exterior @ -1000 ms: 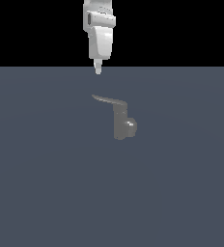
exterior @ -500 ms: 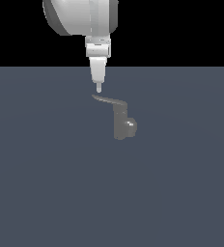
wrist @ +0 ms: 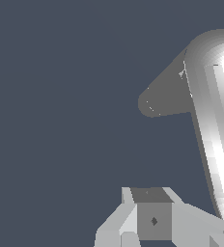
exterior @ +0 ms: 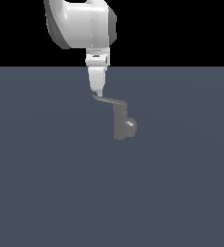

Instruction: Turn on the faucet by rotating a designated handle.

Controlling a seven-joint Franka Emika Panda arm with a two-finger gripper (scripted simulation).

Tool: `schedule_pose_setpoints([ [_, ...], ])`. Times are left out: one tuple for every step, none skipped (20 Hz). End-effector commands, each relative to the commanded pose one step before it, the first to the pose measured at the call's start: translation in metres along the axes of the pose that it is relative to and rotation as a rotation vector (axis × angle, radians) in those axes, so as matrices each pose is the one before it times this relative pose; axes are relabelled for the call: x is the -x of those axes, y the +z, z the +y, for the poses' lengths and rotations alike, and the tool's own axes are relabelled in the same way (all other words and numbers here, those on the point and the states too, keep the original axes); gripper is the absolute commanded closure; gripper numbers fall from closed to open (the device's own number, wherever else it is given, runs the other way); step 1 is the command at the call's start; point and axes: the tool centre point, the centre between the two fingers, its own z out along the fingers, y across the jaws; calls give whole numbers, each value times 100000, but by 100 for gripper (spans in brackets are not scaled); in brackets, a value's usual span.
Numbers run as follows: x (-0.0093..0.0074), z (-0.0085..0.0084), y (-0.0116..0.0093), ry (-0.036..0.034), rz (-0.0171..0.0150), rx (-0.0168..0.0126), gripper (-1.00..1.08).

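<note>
handle (exterior: 109, 101) tip sits just under end effector (exterior: 99, 92).

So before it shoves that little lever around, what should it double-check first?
1. Gripper down at the handle's tapered tip: ok.
2. Fingertips actually touching the handle: cannot tell.
3. Gripper open or shut: cannot tell, it looks like a single narrow point.
4. Faucet body standing upright: ok.
5. Gripper clear of the knob, which is the wrong part: ok.
</note>
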Motion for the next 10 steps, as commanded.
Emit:
schedule_pose_setpoints([
  [-12, -75, 76, 444, 94, -129, 108],
  [0, 0, 0, 0, 0, 0, 108],
  [0, 0, 0, 0, 0, 0, 108],
  [3, 25, 4, -101, -10, 63, 108],
  [46, 251, 2, 0, 0, 0, 108],
  [47, 253, 2, 0, 0, 0, 108],
  [47, 255, 2, 0, 0, 0, 108],
  [48, 257, 2, 0, 0, 0, 108],
  [48, 259, 2, 0, 0, 0, 108],
  [48, 261, 2, 0, 0, 0, 108],
])
